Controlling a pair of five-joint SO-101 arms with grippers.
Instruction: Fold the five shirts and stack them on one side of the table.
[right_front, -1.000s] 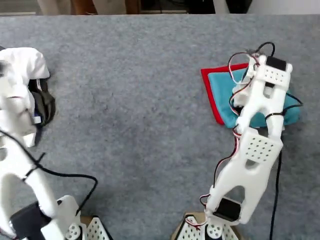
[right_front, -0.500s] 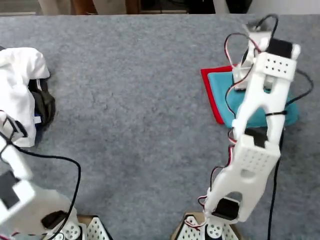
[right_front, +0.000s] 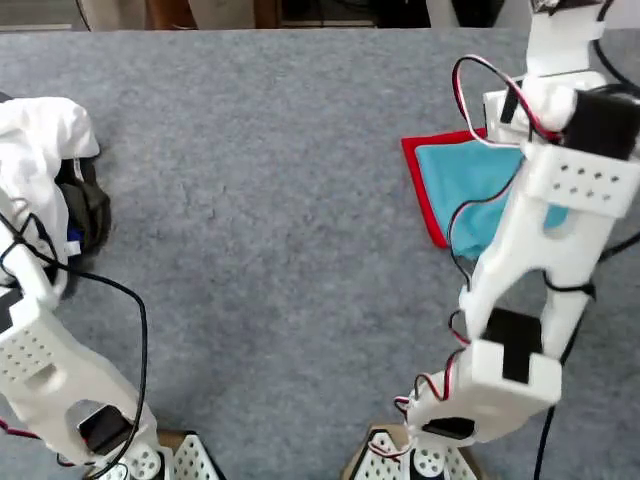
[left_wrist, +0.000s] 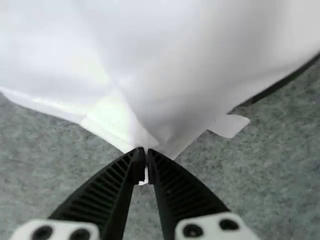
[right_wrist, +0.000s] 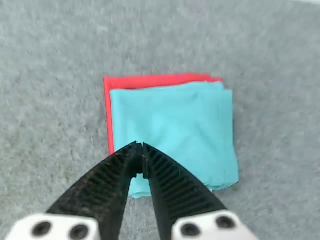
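White, the crumpled cloth shirt (right_front: 40, 140) lies heaped at the left edge of the grey felt-covered table (right_front: 280, 200) over a dark garment (right_front: 92, 212). The left gripper (left_wrist: 142, 152) pinches one edge of it. The right gripper (right_wrist: 140, 150) (jaws pressed together on nothing) hangs above the folded teal shirt (right_wrist: 175, 125), stacked on a folded red shirt (right_wrist: 107, 115) at the right.
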